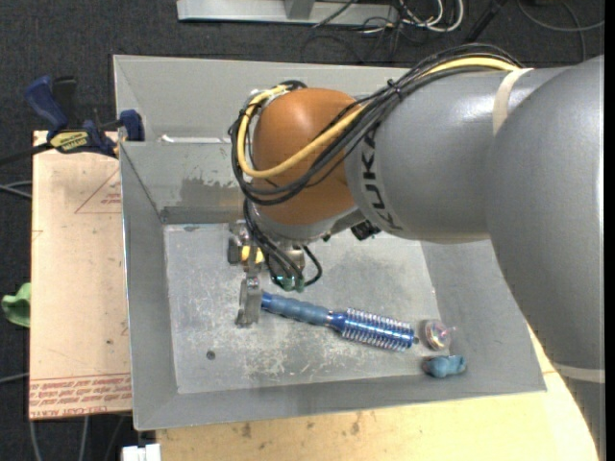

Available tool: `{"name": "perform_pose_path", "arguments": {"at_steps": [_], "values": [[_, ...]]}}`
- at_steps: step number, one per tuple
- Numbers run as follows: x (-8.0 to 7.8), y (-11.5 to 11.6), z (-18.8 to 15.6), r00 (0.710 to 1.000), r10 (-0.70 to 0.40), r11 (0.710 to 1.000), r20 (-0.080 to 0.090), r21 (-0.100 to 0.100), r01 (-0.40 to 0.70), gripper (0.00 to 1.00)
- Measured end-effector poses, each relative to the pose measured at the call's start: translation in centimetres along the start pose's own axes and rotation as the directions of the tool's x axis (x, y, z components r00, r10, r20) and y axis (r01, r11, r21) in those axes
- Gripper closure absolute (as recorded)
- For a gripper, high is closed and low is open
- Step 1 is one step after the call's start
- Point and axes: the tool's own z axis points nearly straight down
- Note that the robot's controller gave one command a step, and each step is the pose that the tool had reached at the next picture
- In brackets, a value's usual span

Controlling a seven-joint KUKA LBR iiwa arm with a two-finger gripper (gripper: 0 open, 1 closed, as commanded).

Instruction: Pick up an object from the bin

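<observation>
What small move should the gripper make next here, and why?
Probably a slight shift along the handle toward the bristles, then down. The gripper sits at the very tip of the blue hairbrush, which lies flat on the bin floor; a hold there might slip off the end.

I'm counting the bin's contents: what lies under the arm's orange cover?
Below the orange cover the gripper hangs at the handle end of a blue hairbrush. The bin floor directly beneath the cover is hidden, so anything there cannot be seen.
</observation>
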Motion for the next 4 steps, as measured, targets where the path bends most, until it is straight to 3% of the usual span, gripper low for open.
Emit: {"name": "perform_pose_path", "arguments": {"at_steps": [1,2,3,4], "values": [[-1.5,-5.9,8.5,0.957,-0.292,0.957,0.003,0.002,0.292,0.00],[-0.4,-12.4,9.1,0.778,-0.628,0.778,0.005,0.005,0.628,0.00],[-0.4,-12.2,9.1,0.777,-0.630,0.777,0.007,0.003,0.630,1.00],[-0.1,-13.6,-2.0,0.769,-0.639,0.769,0.014,0.009,0.639,1.00]]}}
